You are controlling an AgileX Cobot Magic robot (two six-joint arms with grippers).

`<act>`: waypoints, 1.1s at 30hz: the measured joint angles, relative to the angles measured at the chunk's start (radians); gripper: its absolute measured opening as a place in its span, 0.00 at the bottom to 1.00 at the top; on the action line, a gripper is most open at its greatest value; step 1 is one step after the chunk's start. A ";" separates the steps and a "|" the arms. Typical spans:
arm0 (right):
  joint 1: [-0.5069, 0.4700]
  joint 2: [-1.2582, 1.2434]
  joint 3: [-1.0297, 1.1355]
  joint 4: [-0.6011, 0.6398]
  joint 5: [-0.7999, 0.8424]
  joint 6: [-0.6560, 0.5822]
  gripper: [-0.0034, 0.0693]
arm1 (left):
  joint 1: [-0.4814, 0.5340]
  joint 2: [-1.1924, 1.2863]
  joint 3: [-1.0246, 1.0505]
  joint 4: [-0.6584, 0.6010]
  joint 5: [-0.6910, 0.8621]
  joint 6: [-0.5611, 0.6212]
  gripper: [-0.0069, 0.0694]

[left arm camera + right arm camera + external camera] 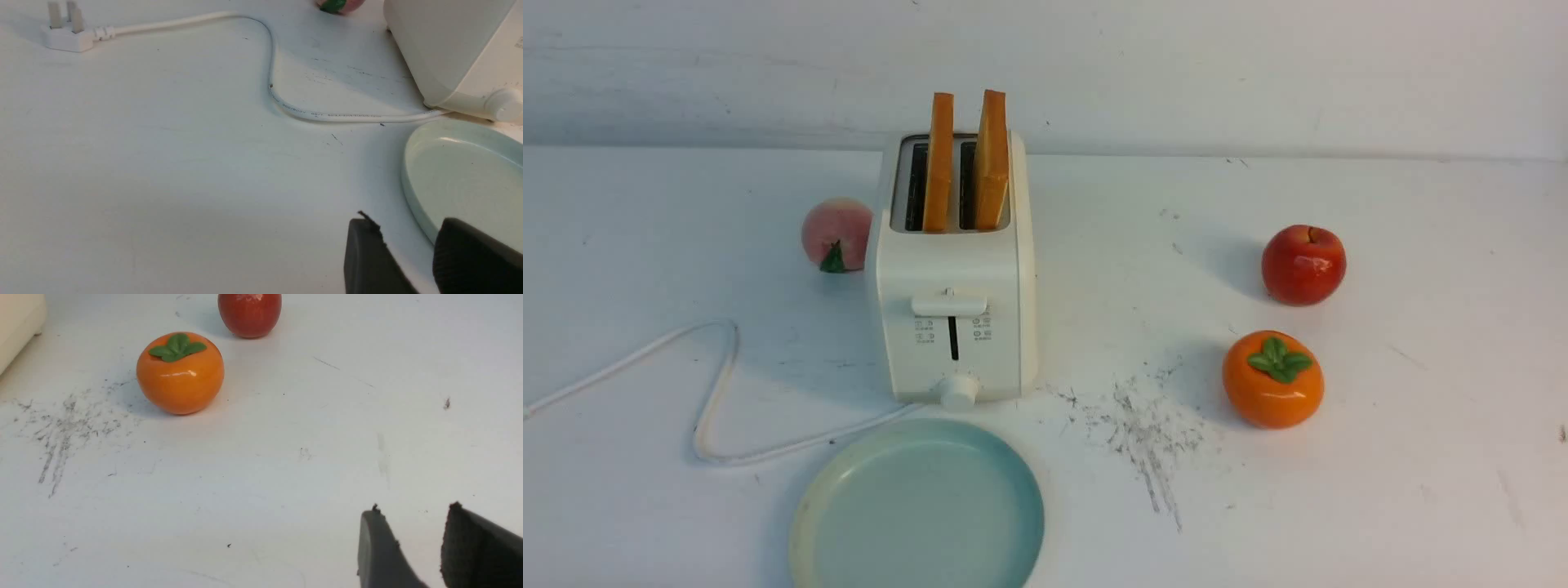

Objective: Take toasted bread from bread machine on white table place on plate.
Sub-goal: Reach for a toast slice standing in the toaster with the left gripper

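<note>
Scuffed white counter [1339, 490], plain white wall [1258, 65].
Round blue-green plate [805, 523] cut off; left claw [404, 222], right claw [414, 510] parted, empty.

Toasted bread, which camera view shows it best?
The front view: the toasted bread, two slices, stands upright in the slots of the bread machine, unobstructed. The left wrist view shows only the machine's lower body, the right wrist view only one corner; neither shows bread.

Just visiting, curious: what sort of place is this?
Likely a staged test bench, not a kitchen: cream-white boxy toaster with white plug lying loose, glossy orange toy persimmon, scuffed white table.
</note>
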 joint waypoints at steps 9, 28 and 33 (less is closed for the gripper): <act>0.000 0.000 0.000 0.000 0.000 0.000 0.38 | 0.000 0.000 0.000 0.000 0.000 0.000 0.40; 0.000 0.000 0.000 0.000 0.000 0.000 0.38 | 0.000 0.000 0.000 0.090 -0.202 -0.127 0.40; 0.000 0.000 0.000 0.000 0.000 0.000 0.38 | 0.000 0.000 0.000 0.091 -0.262 -0.166 0.40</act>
